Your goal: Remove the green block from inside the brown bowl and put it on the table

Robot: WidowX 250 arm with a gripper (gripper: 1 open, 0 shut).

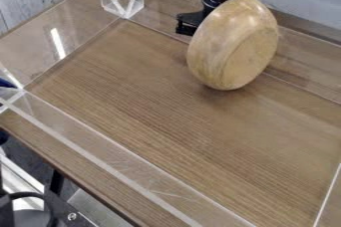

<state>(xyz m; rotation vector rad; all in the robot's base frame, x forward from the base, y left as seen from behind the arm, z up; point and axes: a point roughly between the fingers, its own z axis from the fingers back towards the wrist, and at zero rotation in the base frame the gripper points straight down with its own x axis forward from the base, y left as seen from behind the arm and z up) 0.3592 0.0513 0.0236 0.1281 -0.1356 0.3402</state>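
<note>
The brown bowl (234, 44) is tipped on its side at the back right of the table (147, 102), its rounded underside facing the camera. My black gripper (204, 18) sits behind the bowl's upper left rim and is shut on it; the fingertips are hidden by the bowl. The green block is out of view, and the bowl's inside cannot be seen.
Low clear acrylic walls run along the table's left edge (54, 44) and front edge (120, 176). A clear acrylic corner bracket (123, 0) stands at the back left. Bare wood-grain surface lies in front of the bowl.
</note>
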